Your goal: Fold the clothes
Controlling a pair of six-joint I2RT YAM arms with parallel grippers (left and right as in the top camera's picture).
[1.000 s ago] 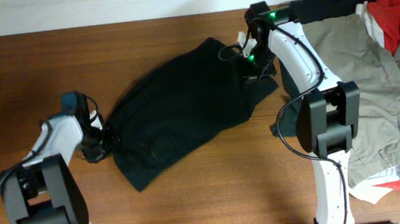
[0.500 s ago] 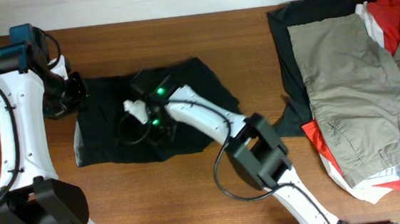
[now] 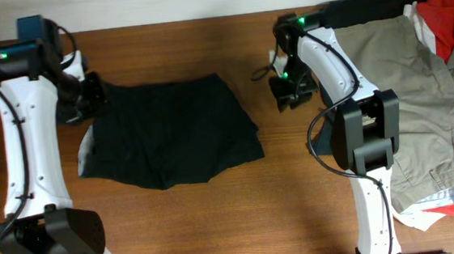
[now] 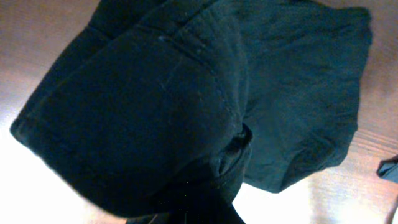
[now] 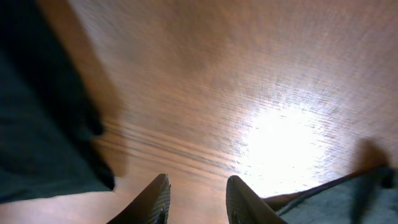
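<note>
The black garment point(image 3: 171, 135) was partly lifted off the wooden table point(image 3: 218, 225), well to the left of the khaki shorts point(image 3: 401, 73). It formed a rough rectangle, with a thin whitish strip point(image 3: 85, 152) along the edge farthest from the shorts.

The left gripper point(image 3: 87, 97) sat at the garment's far corner on that same side, touching the cloth. In its wrist view dark fabric bunched right up to the lens and hid the fingers, so we could not tell whether they were clamped or apart.

The right gripper point(image 3: 292, 96) hung over bare wood between the garment and the shorts, nearer the shorts. Its 2 fingers point(image 5: 157, 199) were parted with nothing between them, and its wrist view caught the garment's edge at the left.

The shorts topped a pile of clothes, with a red garment point(image 3: 449, 12) showing at the far side.
</note>
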